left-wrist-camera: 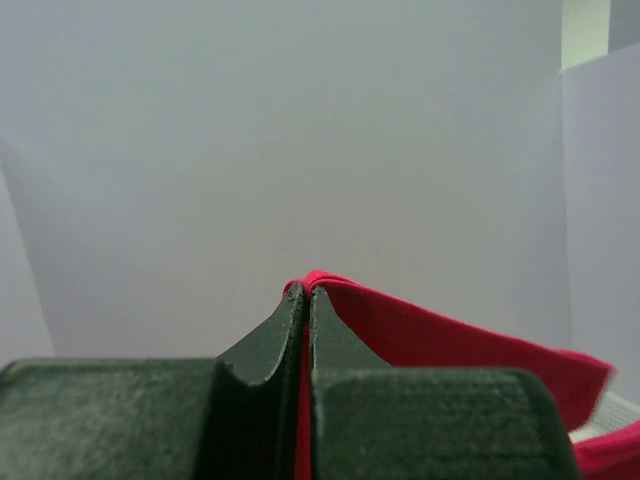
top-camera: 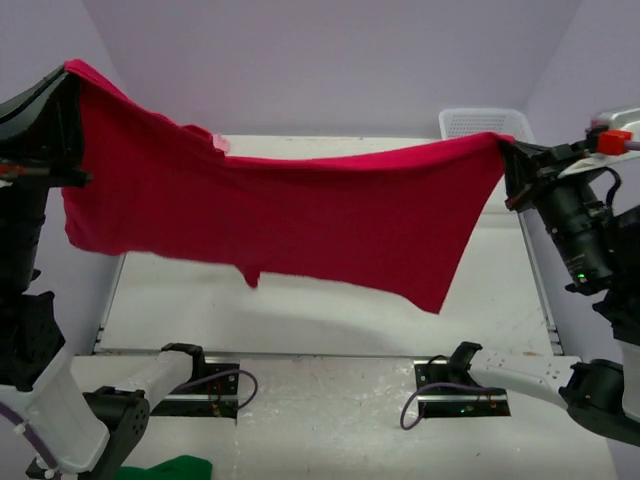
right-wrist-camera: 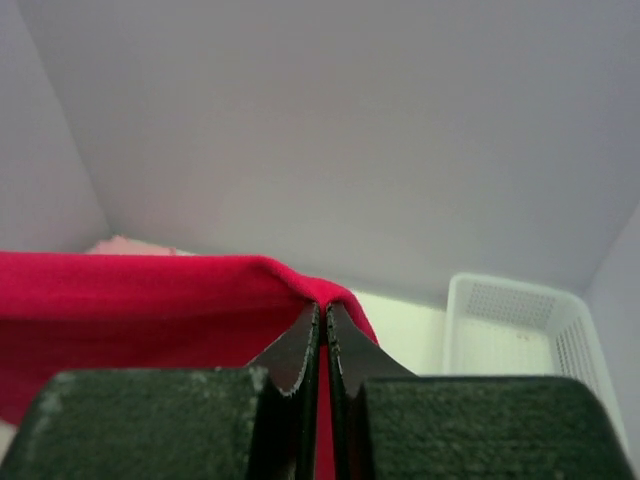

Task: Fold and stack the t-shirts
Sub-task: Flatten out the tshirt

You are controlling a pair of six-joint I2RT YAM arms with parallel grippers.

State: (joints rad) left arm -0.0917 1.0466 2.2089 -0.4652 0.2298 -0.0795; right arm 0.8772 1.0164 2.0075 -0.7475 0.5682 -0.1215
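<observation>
Fabric first: your red t-shirt (top-camera: pixel 280 215) hangs stretched across mid-frame, off the table (top-camera: pixel 300 310). Your left gripper (left-wrist-camera: pixel 306 292) pinches its upper-left corner, your right gripper (right-wrist-camera: pixel 322 308) its right corner, both clamped on cloth. Pink t-shirt (top-camera: pixel 219 144) peeks behind its top edge; basket (top-camera: pixel 480 122) sits upper right.

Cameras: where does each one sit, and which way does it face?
Top external: above and behind the robot, facing down at the table; left arm and right arm show, red t-shirt hung between.
Left wrist: on the left arm, facing the wall; left claw pinching the shirt shows.
Right wrist: on the right arm, facing the white basket; right claw shows.
Shared: every view shows the shirt.
</observation>
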